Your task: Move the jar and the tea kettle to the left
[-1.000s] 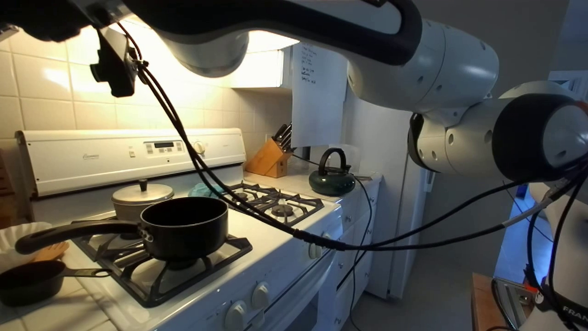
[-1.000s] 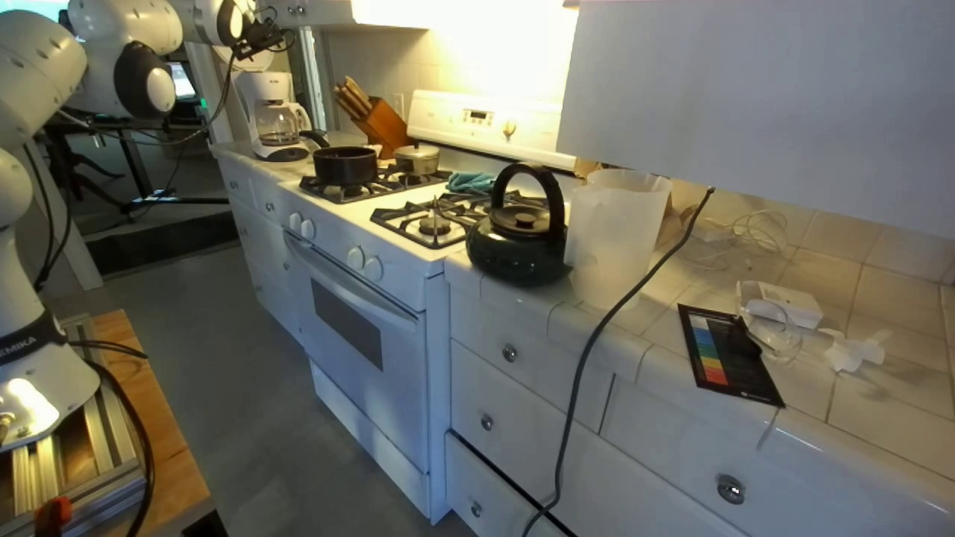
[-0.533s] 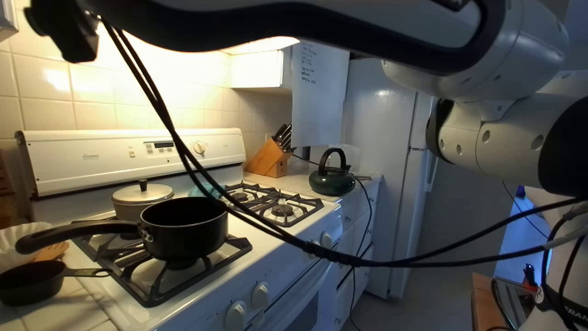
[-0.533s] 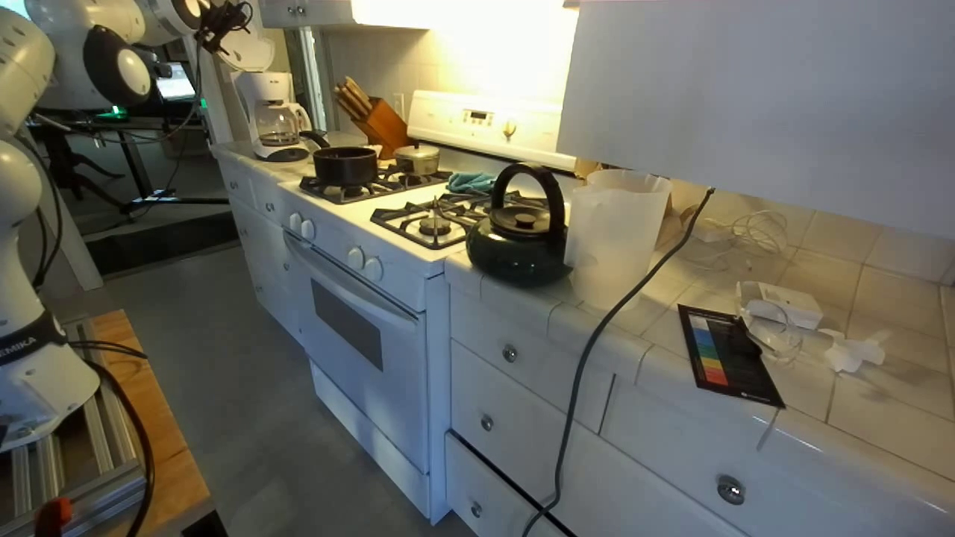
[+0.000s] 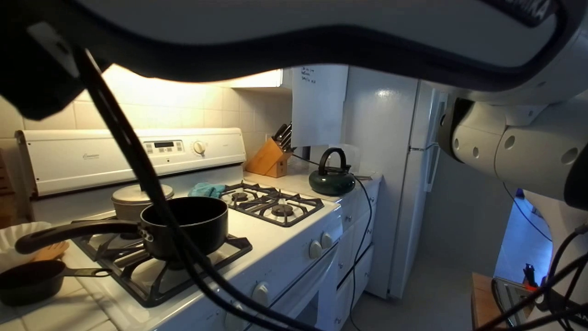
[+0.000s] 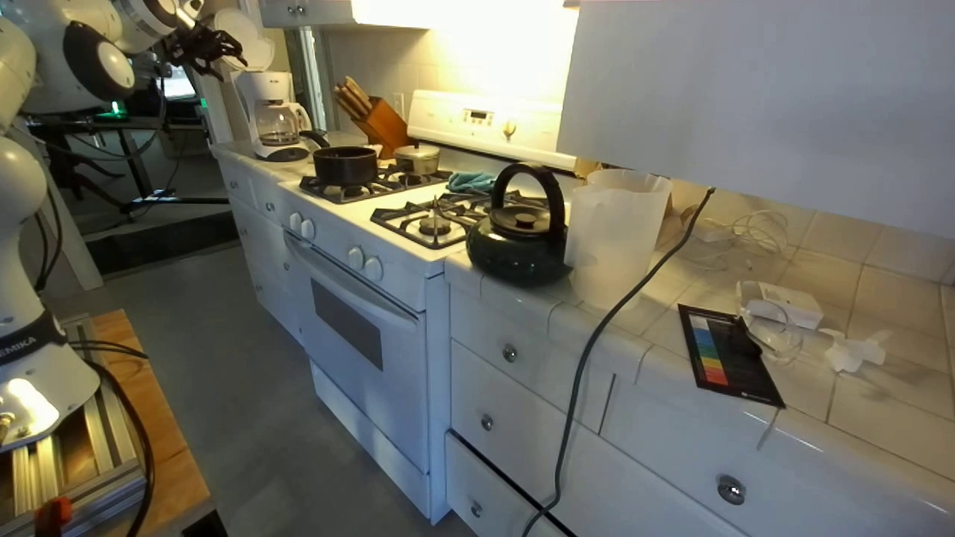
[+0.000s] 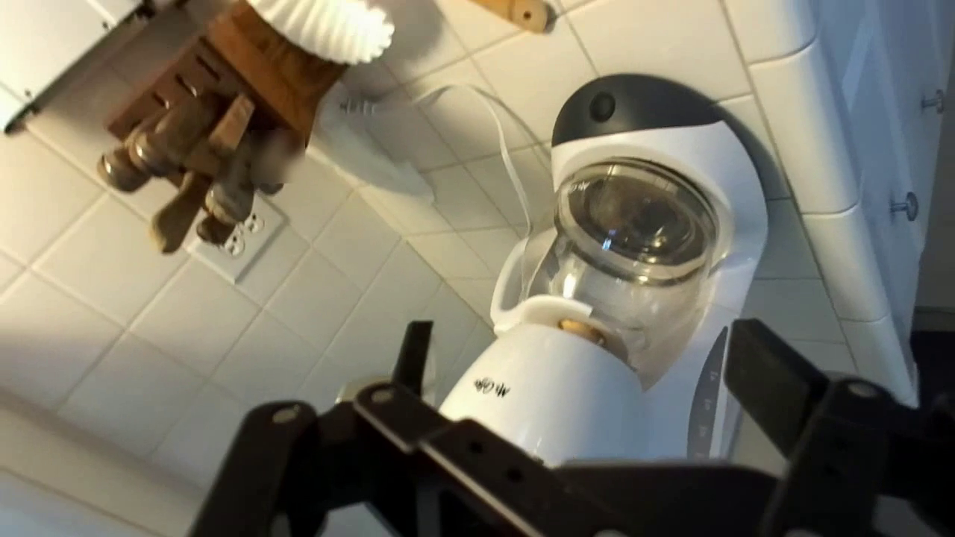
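Plainly upright tea kettle (image 6: 511, 253), high-arched handle (image 6: 533, 171), spout (image 5: 347, 168) away from stove (image 6: 347, 321)

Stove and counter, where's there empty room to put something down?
Bare: the front burner between the kettle and black pot; and the tile between the black card, white scrap and counter's front edge. Crowded: beside the kettle, where the jar stands close.

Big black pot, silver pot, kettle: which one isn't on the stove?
The dark green kettle! It stands on the counter beside the stove, while the big black pot and the lidded silver pot sit on it.
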Controlling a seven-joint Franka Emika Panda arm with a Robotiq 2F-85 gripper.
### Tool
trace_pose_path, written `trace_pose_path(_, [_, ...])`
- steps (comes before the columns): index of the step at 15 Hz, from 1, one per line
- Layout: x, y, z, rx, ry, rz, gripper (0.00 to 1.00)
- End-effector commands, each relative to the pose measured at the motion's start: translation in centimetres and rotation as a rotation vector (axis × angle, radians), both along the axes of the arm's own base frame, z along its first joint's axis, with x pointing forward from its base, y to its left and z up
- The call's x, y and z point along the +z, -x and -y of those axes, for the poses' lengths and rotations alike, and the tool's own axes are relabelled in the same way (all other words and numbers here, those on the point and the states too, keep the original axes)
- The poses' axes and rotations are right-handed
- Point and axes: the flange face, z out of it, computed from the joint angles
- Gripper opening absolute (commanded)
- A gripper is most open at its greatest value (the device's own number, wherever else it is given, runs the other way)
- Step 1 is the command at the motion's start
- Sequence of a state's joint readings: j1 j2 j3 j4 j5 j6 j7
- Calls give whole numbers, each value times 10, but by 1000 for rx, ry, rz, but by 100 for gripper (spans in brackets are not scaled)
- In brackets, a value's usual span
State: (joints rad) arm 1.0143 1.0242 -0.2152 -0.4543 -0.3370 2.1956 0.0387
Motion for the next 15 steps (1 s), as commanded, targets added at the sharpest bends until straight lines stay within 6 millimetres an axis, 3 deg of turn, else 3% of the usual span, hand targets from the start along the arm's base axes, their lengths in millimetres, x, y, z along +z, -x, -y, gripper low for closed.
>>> trace_pose_path(1, [-10,24,-8,-192,-12,-73,100])
trace_pose_path(2, [-12,29,-9,-241,-28,-105,100])
trace_pose_path(6, [-15,30,-14,-82,-9,-170,100])
trace_pose_path(15, [3,-23,14,394,18,-68,100])
